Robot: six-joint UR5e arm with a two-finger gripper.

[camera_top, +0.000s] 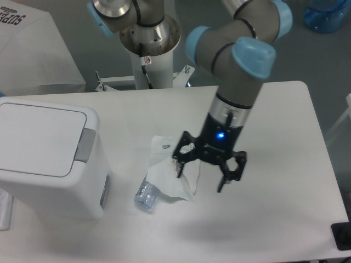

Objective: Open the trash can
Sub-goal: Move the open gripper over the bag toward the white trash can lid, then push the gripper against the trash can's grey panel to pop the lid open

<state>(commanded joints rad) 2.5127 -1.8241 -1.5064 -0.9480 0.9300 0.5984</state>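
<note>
While the arm [236,60] reaches down over the middle of the table [274,219], its gripper [200,178] hangs above the surface with both black fingers spread wide and nothing between them. One fingertip sits over the right edge of a white packet [174,172]; it does not touch the packet. A blue light glows on the wrist just above the fingers.

At the left edge stands the bin [49,159], a white box with rounded corners, well apart from the gripper. Its flat lid [38,139] lies shut, flush with the top. A grey latch tab [85,145] sits at the lid's right edge, facing the packet. A second grey patch shows lower on the bin's right wall.

Between bin and gripper lies the packet, crumpled, with small print near its top. Just beside its lower left corner rests a small clear bluish piece [146,193], touching or nearly touching the packet.

Behind the table rises the arm's white base post [149,49]. A white sheet with printed letters [27,44] covers something at the top left, and a blue translucent container [329,13] shows at the top right corner. A dark object [343,235] sits at the lower right edge.
</note>
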